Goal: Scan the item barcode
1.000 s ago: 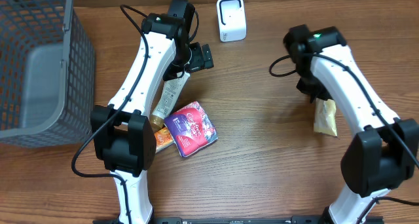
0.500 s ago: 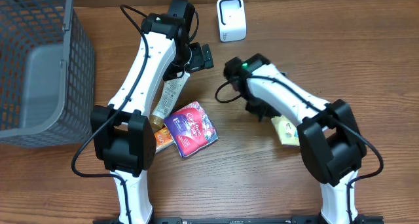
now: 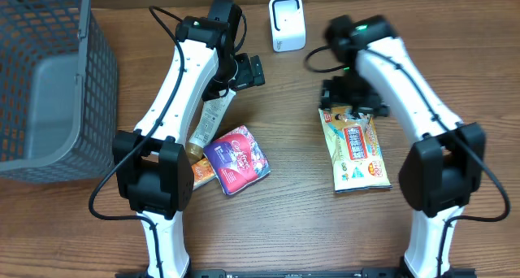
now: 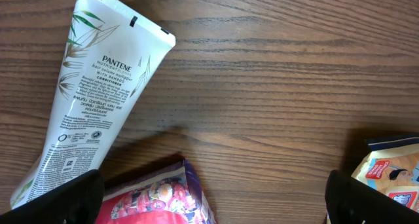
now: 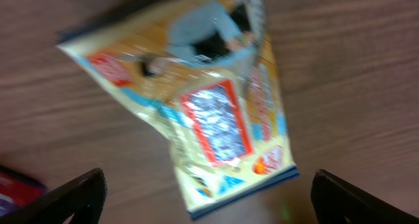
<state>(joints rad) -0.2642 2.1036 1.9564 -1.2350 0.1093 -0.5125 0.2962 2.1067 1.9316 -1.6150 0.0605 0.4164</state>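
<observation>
Starting at the far left, I am looking at a grey mesh basket (image 3: pixel 49 91) standing on the wooden table (image 3: pixel 292 221). Next to it the left arm is reaching up the table, and the left gripper (image 3: pixel 246 71) is hanging above the wood with its fingers (image 4: pixel 59 204) spread wide and gripping nothing. Under and just left of it a white Pantene tube (image 3: pixel 210 119) is lying at a slant. Its lower end is meeting a purple and red packet (image 3: pixel 236 158), which is partly covering an orange packet (image 3: pixel 203 174). In the left wrist view I am seeing the tube (image 4: pixel 98 99), that packet's edge (image 4: pixel 157 198) and bare wood between the fingers. Moving right, the white scanner (image 3: pixel 287 23) is standing at the top edge, well apart from every item. Further right, the right gripper (image 3: pixel 355 102) is hovering over the top end of the snack bag (image 3: pixel 355 148). The bag is lying flat on the table, below and to the right of the scanner. In the right wrist view its fingers (image 5: pixel 65 198) are standing far apart, released, with the bag (image 5: pixel 216 112) lying loose on the wood between them. The print is coming through too blurred for me to read.
</observation>
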